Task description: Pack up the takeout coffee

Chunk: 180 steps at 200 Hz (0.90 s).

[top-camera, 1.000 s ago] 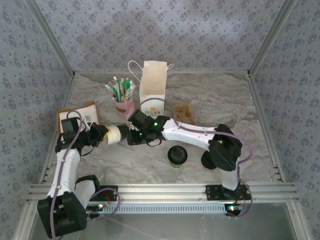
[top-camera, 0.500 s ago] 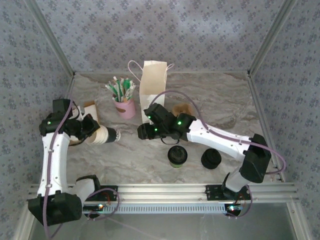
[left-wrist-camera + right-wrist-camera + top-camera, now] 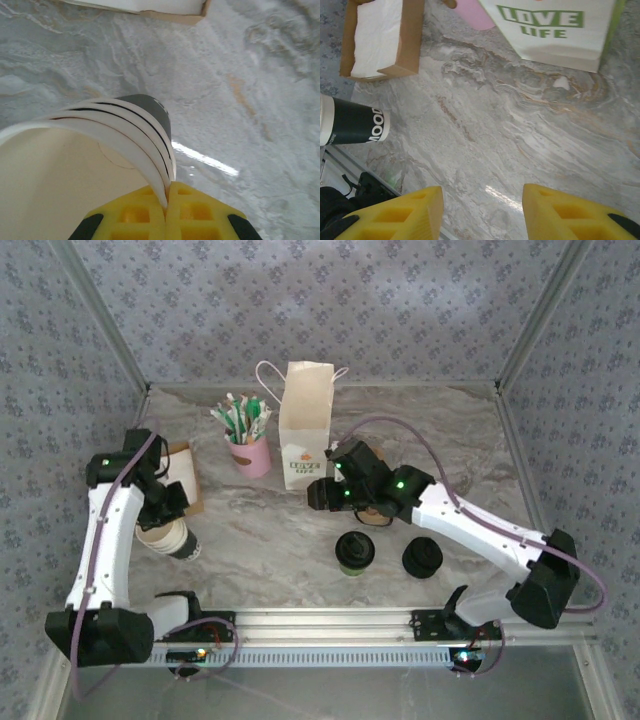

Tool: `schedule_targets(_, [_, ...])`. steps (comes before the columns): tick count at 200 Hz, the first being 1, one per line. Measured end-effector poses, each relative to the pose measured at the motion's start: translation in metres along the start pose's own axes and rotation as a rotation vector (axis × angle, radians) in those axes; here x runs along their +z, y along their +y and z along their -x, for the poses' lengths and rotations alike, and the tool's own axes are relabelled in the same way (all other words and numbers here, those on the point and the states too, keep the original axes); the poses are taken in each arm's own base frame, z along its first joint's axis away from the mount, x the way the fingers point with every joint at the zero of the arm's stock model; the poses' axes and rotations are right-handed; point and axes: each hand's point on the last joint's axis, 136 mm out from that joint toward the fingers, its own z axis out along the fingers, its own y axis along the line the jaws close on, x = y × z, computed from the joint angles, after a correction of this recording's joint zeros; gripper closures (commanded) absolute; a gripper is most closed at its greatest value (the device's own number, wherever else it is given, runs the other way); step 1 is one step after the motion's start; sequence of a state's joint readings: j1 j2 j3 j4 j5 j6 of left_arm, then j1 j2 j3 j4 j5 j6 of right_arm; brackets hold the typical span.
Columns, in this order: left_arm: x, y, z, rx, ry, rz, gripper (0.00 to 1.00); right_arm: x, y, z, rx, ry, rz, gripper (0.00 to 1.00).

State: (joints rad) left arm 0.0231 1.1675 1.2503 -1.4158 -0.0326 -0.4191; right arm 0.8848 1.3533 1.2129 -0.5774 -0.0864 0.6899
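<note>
Cup stack (image 3: 75, 170) pinched at rim by L claw (image 3: 166, 200).
R claw (image 3: 482, 192) held spread above table (image 3: 520, 125), nr bag (image 3: 555, 30).

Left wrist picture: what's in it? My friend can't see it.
The yellow left gripper is shut on the rims of nested cream cups, seen from above. Beneath them lies a grey marble table, with a brown box of white paper at the top edge.
</note>
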Motion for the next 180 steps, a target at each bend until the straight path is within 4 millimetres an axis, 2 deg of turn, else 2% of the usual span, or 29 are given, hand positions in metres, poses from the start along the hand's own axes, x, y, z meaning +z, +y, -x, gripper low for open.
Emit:
schedule_targets(35, [0.014, 0.005, 0.005, 0.022, 0.023, 0.078, 1.0, -0.006, -0.023, -0.008, 0.03, 0.014, -0.036, 0.52])
schedule_targets(43, [0.016, 0.006, 0.005, 0.023, 0.025, 0.086, 0.97, -0.007, -0.027, -0.009, 0.037, 0.016, -0.045, 0.51])
schedule_targets(71, [0.023, 0.007, 0.003, 0.014, 0.034, 0.093, 0.79, -0.011, -0.038, -0.01, 0.056, 0.016, -0.066, 0.5])
schedule_targets(118, [0.024, 0.006, 0.005, 0.012, 0.027, 0.083, 0.63, -0.02, -0.046, -0.008, 0.073, 0.008, -0.081, 0.49])
schedule_targets(135, [0.023, 0.004, 0.004, 0.016, 0.025, 0.073, 0.53, -0.024, -0.05, -0.008, 0.082, 0.007, -0.089, 0.48])
schedule_targets(158, [0.01, -0.001, 0.005, 0.013, 0.0, 0.032, 0.38, -0.032, -0.056, -0.005, 0.091, -0.005, -0.099, 0.47])
schedule_targets(180, [-0.025, -0.017, 0.018, 0.01, -0.096, -0.073, 0.23, -0.043, -0.066, 0.0, 0.108, -0.025, -0.114, 0.46])
